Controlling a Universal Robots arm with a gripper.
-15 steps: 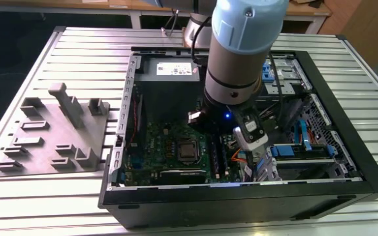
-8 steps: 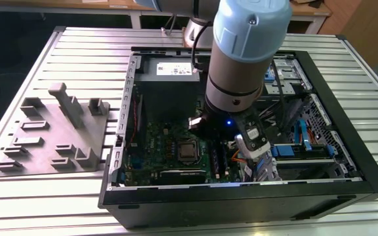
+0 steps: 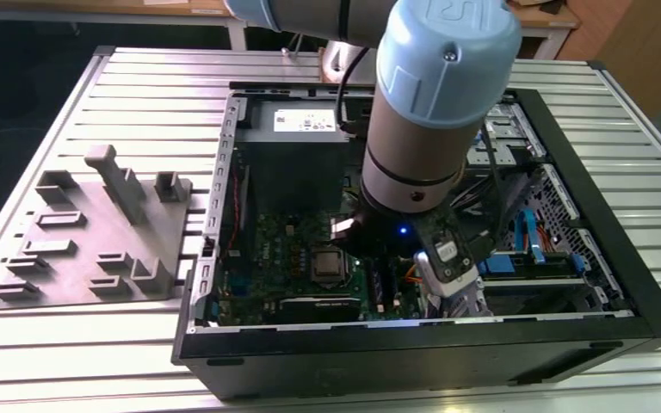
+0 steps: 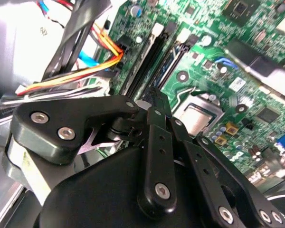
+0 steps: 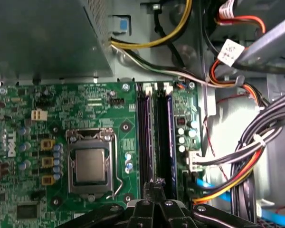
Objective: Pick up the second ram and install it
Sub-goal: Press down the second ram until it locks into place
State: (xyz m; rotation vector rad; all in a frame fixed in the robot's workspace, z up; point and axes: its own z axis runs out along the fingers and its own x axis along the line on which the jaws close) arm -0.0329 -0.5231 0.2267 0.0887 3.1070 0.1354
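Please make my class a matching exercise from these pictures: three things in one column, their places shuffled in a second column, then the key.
Things
1. grey holder
2. processor
3. claw

Places
A. in the metal-framed socket on the green motherboard
B. over the memory slots
C. on the slatted table, outside the computer case

Pairs: 1-C, 2-A, 3-B
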